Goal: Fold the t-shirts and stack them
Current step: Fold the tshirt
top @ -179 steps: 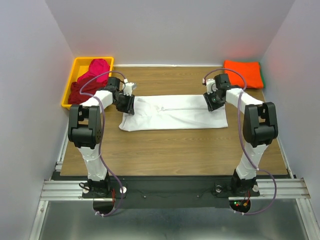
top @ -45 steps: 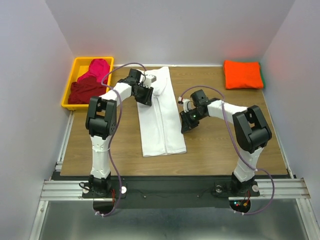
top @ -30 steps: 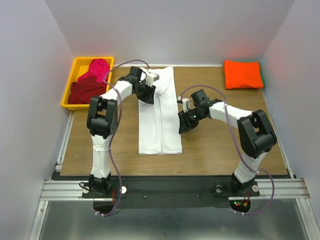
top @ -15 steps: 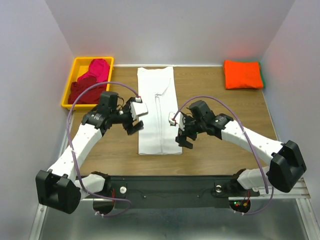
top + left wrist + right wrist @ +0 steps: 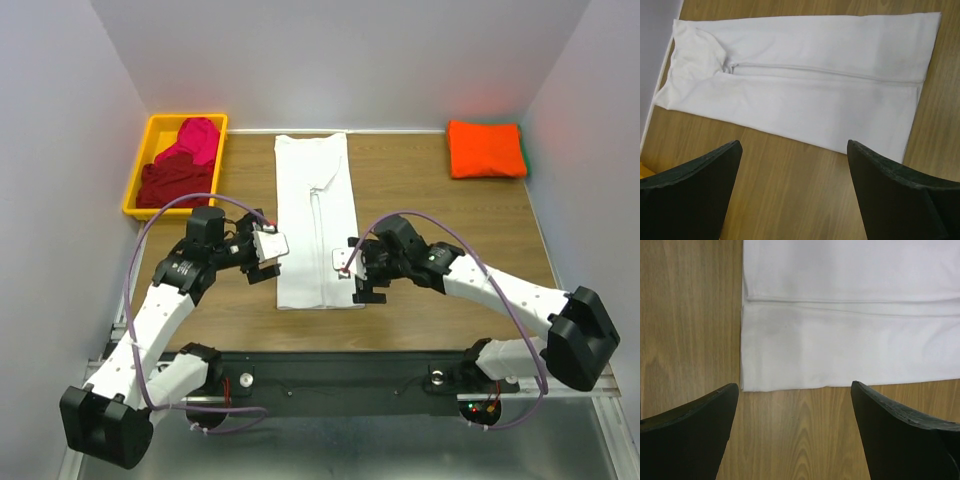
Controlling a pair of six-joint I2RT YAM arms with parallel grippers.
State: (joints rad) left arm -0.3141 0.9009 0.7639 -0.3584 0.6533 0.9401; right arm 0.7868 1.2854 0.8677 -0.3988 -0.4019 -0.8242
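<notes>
White tee (image 5: 315, 215) mid-frame on worktop (image 5: 450, 215), folded lengthwise only; orange tee (image 5: 486, 149) upper right, done; dark red and magenta tees (image 5: 172, 182) upper left, unfolded; left gripper (image 5: 793, 145) and right gripper (image 5: 794, 385) jaws spread, empty.

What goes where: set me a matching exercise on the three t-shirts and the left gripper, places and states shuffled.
Things:
1. white t-shirt
2. orange t-shirt
3. magenta t-shirt
4. left gripper

Places or states:
A. in the yellow bin, far left
B. open, beside the long strip's near end
C. folded, far right corner
D. long folded strip in the middle

Pairs: 1-D, 2-C, 3-A, 4-B
</notes>
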